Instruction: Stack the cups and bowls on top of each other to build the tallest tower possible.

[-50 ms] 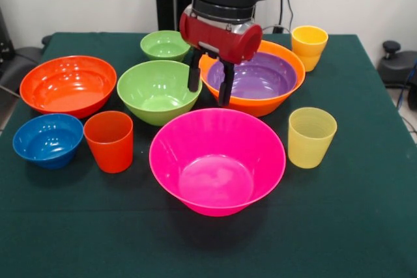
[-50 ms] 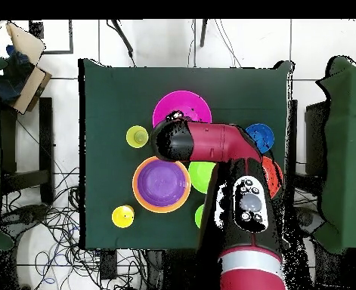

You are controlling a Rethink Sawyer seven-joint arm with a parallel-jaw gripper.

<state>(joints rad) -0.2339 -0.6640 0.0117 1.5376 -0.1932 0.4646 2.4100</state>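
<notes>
From the front, the red and black robot arm (image 1: 225,4) comes straight down from the top. Its claw (image 1: 209,86) points down with two black fingers (image 1: 193,73) set a little apart, holding nothing (they hang in the air). The claw sits over the pink bowl. The medium green plastic bowl (image 1: 158,91) is at its 9 o'clock. The big shiny pink plastic bowl (image 1: 217,160) is under it. The big orange plastic bowl (image 1: 257,89) is at its 3 o'clock, with the flat purple bowl (image 1: 255,76) nested inside it. That is all there is of the tower.

On the dark green tablecloth (image 1: 365,226), the small green bowl (image 1: 164,45) is at 11 o'clock from the claw. The red-orange bowl (image 1: 68,85), small blue bowl (image 1: 47,139) and red-orange plastic cup (image 1: 109,140) are off toward 8 and 9 o'clock. The pale yellow cup (image 1: 311,137) is at 4 o'clock. The deeper yellow cup (image 1: 309,47) is at 2 o'clock.

From above, the arm (image 2: 211,143) bends across the middle and hides the claw. The purple bowl (image 2: 162,182) in the orange bowl (image 2: 137,184) shows at its 7 o'clock, and the pink bowl (image 2: 182,107) under it.
</notes>
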